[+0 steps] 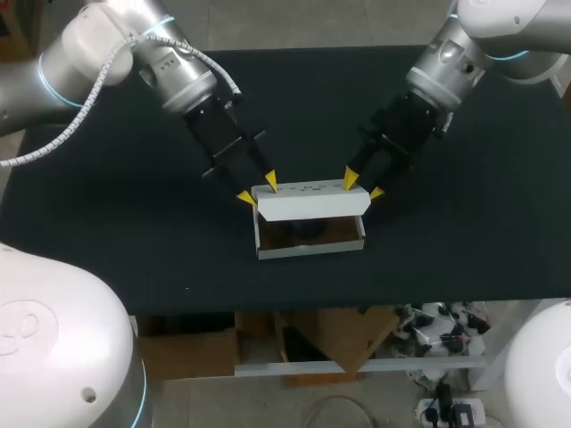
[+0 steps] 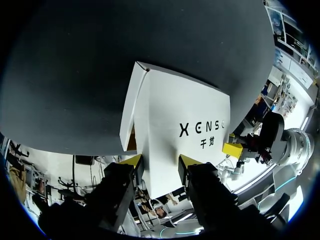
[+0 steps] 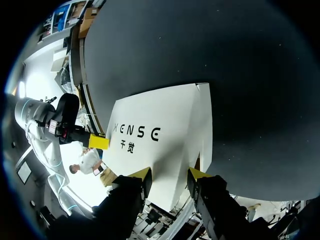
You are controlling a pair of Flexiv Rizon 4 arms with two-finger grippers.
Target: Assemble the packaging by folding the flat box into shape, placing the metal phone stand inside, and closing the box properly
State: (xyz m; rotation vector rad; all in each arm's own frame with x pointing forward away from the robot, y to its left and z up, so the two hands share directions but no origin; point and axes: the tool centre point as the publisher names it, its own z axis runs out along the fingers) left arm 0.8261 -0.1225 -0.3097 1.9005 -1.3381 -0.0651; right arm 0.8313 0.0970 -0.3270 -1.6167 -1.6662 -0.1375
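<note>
A white box point(image 1: 310, 239) sits mid-table with its brown inside showing. A dark phone stand point(image 1: 303, 230) lies in it, mostly hidden. The printed lid point(image 1: 312, 203) leans forward over the opening, half lowered. My left gripper point(image 1: 257, 189) is open at the lid's rear left corner, one tip on the rear edge and one beside the end. In the left wrist view that corner of the lid point(image 2: 175, 130) lies between the fingers of the left gripper point(image 2: 160, 162). My right gripper point(image 1: 364, 185) is open and mirrors it at the rear right corner. The right gripper point(image 3: 170, 175) straddles the lid point(image 3: 160, 135) there.
The black table point(image 1: 116, 232) spreads bare to both sides of the box and in front of it. Both arms come in from the rear corners and crowd the space behind the box.
</note>
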